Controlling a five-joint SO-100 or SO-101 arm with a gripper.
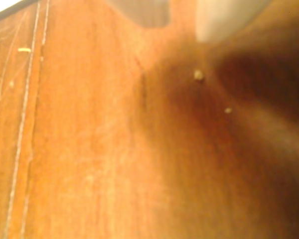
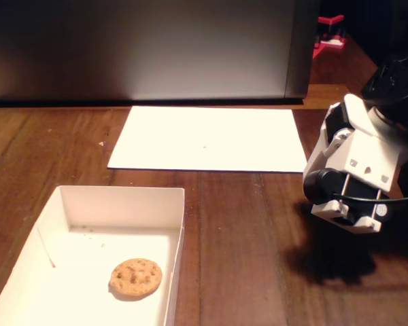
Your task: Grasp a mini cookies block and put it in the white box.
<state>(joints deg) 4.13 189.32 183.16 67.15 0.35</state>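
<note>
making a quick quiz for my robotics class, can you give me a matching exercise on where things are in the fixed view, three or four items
Things:
1. mini cookies block
2. white box
3. paper sheet
4. robot arm

Places:
A. right side of the view, above the wooden table
B. flat on the table in front of the dark back panel
C. lower left of the view, open top
D. lying on the floor of the box

Pairs: 1-D, 2-C, 3-B, 4-A

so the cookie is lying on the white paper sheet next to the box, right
Not quite. The fixed view shows the cookie lying inside the white box, on its floor near the right wall. The white paper sheet lies bare behind the box.
</note>
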